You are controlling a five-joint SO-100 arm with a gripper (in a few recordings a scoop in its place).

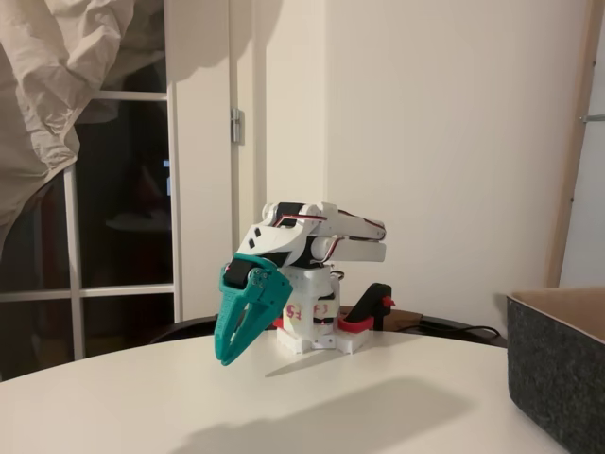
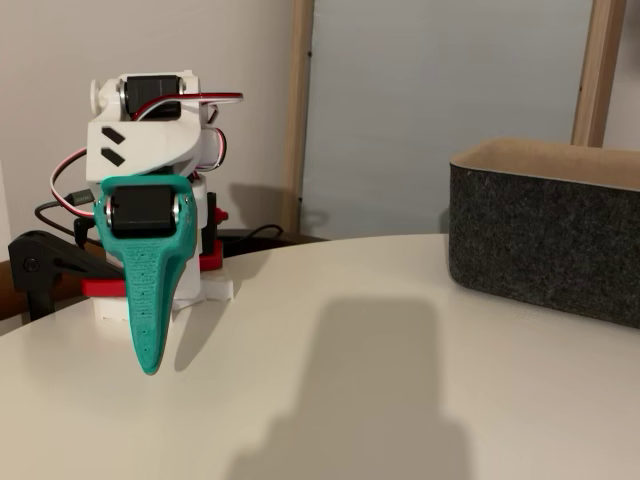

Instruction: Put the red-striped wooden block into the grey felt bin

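Observation:
The red-striped wooden block is out of view. The grey felt bin (image 1: 558, 369) stands on the round white table (image 1: 142, 407) at the right edge in both fixed views; its dark wall (image 2: 545, 240) and tan inner rim show. The white arm is folded low over its base at the back of the table. My teal gripper (image 1: 223, 357) is held nearly level just above the tabletop, well left of the bin. Its fingers meet at the tip (image 2: 150, 365), shut with nothing between them.
A black and red clamp (image 1: 373, 312) holds the arm's base (image 2: 210, 290) to the table's far edge, with cables trailing behind. A soft shadow lies across the table between the gripper and the bin. A dark window (image 1: 123, 208) and a pale curtain stand behind.

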